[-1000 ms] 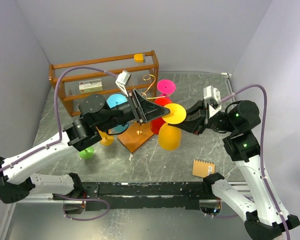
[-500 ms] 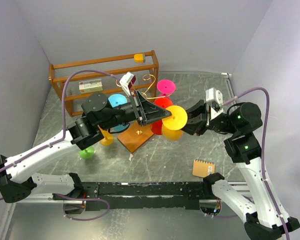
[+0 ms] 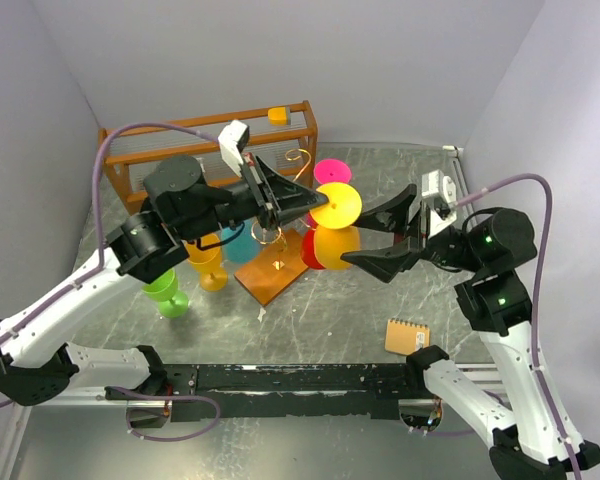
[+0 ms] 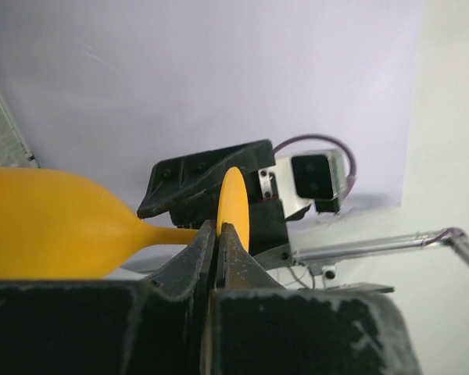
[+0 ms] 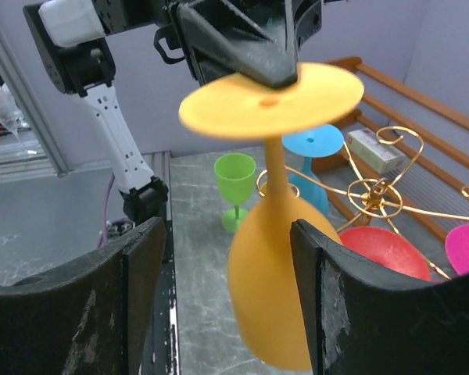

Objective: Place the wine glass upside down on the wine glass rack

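Currently, the wine glass (image 3: 336, 243), yellow-orange, is hanging bowl-down and foot-up above the table. In the top view it is sitting at about 3 o'clock of the central post of the wine glass rack (image 3: 272, 281) and is not yet hooked on any gold scroll arm. The left gripper (image 3: 302, 205) is pinching the rim of the glass's flat foot from 9 o'clock, its jaws drawn in narrow on the disc. Holding by the foot is leaving the stem bare, which is probably what a scroll arm needs for sliding in. The right gripper (image 3: 378, 238) is waiting at 3 o'clock of the glass with fingers spread wide and gripping nothing. Its wrist view is showing the bowl between both fingers but apart from them. A red glass (image 3: 311, 252), a blue glass (image 3: 242, 245) and a pink glass (image 3: 332, 172) are crowding the rack, limiting the free arms. A green glass (image 3: 167, 292) is standing at 8 o'clock, a notepad (image 3: 407, 336) is lying at 5 o'clock, and a slatted wooden shelf (image 3: 206, 131) is standing at 11 o'clock. Compared with half a second ago, the right gripper has backed off toward 3 o'clock and opened wider. The left arm has risen and carried the glass toward 12 o'clock.
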`<action>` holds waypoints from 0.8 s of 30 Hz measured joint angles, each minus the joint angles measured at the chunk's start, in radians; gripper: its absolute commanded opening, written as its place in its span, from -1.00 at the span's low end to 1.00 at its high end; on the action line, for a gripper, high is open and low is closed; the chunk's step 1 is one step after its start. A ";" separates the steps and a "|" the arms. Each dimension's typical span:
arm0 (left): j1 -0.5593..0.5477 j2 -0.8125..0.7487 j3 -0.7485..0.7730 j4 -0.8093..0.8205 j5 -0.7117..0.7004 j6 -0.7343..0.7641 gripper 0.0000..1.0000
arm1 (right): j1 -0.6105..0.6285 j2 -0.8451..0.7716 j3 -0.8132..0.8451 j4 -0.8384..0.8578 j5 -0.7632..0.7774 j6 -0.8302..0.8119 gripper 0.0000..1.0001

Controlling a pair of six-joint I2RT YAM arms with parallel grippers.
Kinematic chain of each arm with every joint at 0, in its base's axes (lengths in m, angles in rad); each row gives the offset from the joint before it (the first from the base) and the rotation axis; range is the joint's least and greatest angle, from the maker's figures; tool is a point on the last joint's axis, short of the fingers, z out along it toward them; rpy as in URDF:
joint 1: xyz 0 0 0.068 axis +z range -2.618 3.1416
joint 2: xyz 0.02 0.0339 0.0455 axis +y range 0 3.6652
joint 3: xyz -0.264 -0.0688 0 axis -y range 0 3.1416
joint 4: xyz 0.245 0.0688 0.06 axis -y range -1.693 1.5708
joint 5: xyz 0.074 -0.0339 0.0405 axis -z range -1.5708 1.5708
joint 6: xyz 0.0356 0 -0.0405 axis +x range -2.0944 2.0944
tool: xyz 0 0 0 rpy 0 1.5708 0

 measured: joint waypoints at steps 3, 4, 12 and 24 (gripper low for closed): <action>0.014 -0.001 0.073 -0.075 -0.034 -0.014 -0.86 | 0.000 -0.012 0.015 0.001 0.029 0.016 0.35; 0.019 -0.002 0.090 -0.093 -0.042 -0.016 -0.86 | 0.000 -0.017 0.018 0.005 0.038 0.024 0.36; 0.087 0.009 0.214 -0.209 -0.060 -0.022 -0.86 | 0.000 -0.023 0.021 0.034 0.068 0.071 0.39; 0.110 -0.008 0.225 -0.219 -0.128 -0.005 -0.86 | 0.000 -0.016 0.026 0.050 0.111 0.089 0.40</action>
